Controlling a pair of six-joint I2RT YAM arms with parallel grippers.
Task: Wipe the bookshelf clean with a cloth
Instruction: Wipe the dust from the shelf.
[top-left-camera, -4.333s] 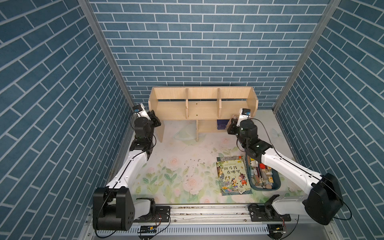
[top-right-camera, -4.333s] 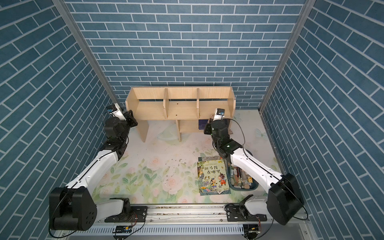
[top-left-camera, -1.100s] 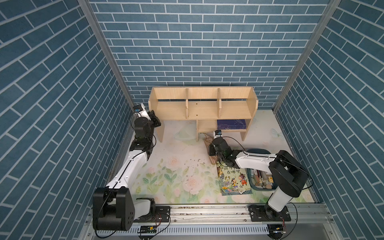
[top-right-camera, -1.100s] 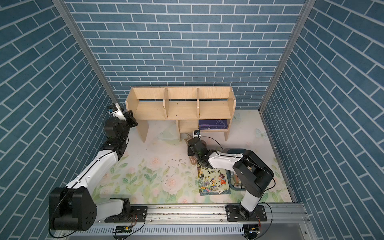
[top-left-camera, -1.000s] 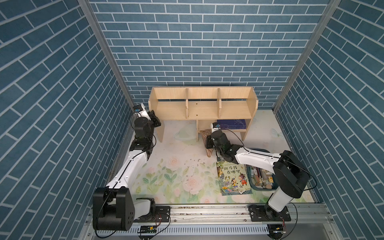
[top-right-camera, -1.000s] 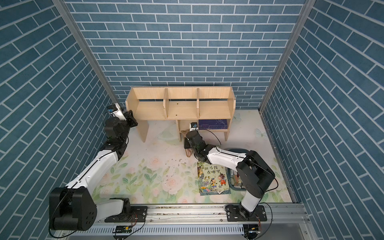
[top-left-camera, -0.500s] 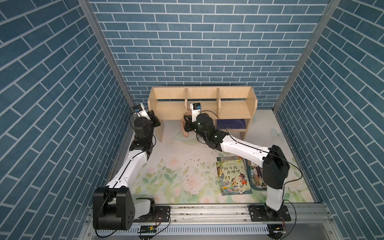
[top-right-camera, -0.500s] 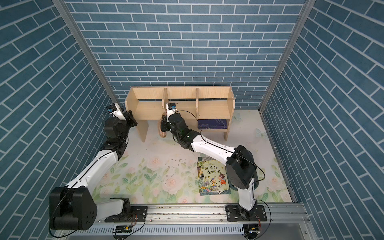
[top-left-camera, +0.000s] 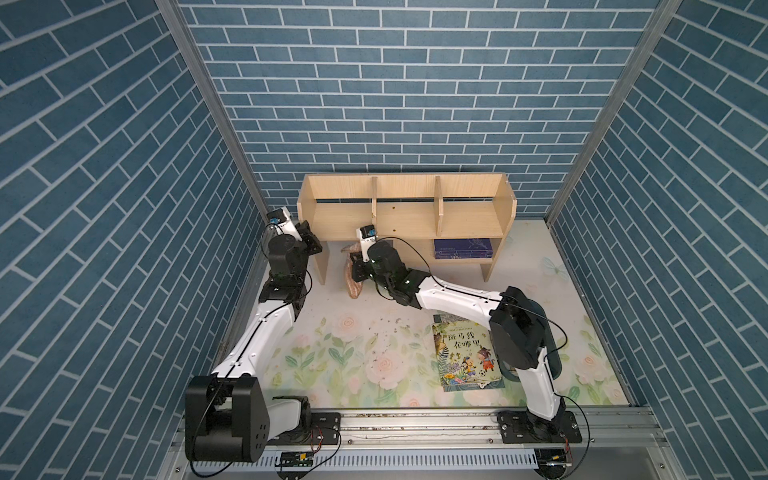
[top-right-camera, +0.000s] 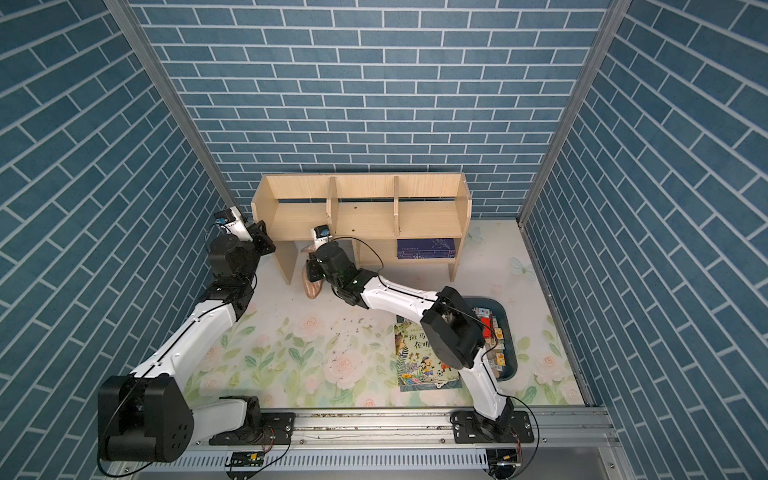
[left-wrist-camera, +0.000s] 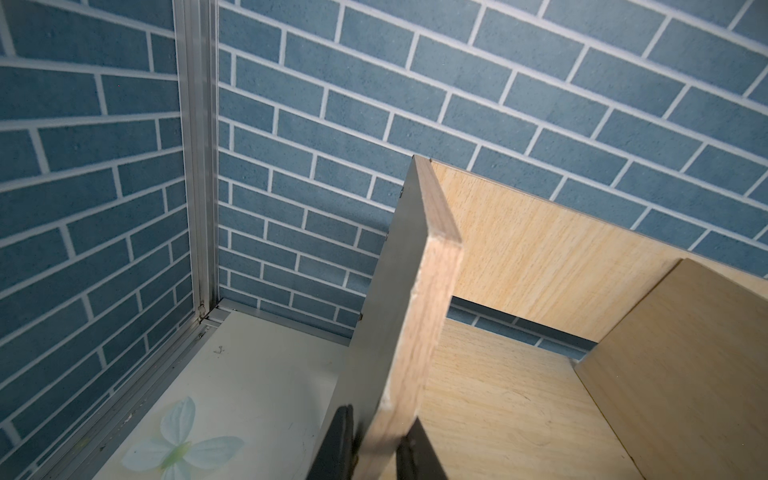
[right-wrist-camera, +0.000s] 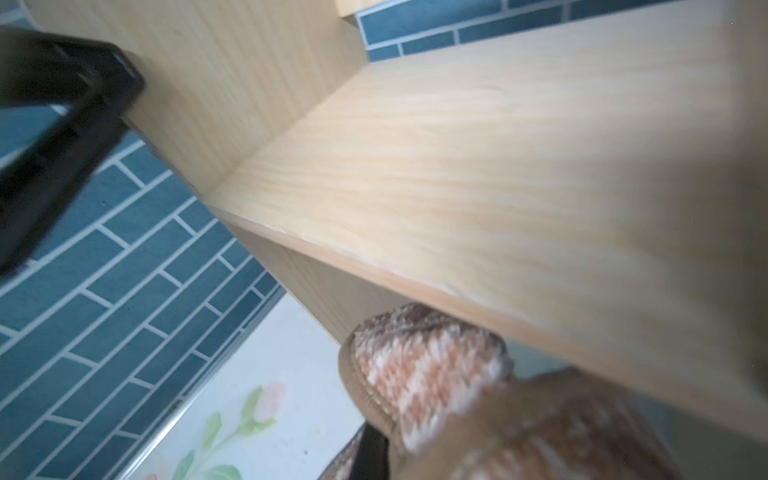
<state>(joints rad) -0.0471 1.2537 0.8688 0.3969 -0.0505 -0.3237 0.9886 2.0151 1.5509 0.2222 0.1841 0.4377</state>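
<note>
The pale-wood bookshelf (top-left-camera: 407, 216) (top-right-camera: 361, 216) stands against the back wall. My left gripper (top-left-camera: 312, 243) (left-wrist-camera: 376, 449) is shut on its left end panel (left-wrist-camera: 419, 316), one finger on each face. My right gripper (top-left-camera: 358, 266) is shut on the tan-and-cream cloth (top-left-camera: 353, 278) (top-right-camera: 311, 284), just below the front edge of the upper tier's left compartment. In the right wrist view the bunched cloth (right-wrist-camera: 428, 361) sits against the underside of that front edge (right-wrist-camera: 457, 166) and hides most of the fingers (right-wrist-camera: 374, 453).
A colourful picture book (top-left-camera: 467, 357) lies on the floral mat at the front right. Beside it is a dark blue tray (top-right-camera: 498, 345) of small items. A dark blue book (top-left-camera: 463, 247) lies on the lower shelf. Crumbs (top-left-camera: 386, 332) dot the mat. Brick walls close three sides.
My right arm has swung the cloth from beside the picture book left to the front of the shelf's left compartment. The left arm has stayed on the end panel.
</note>
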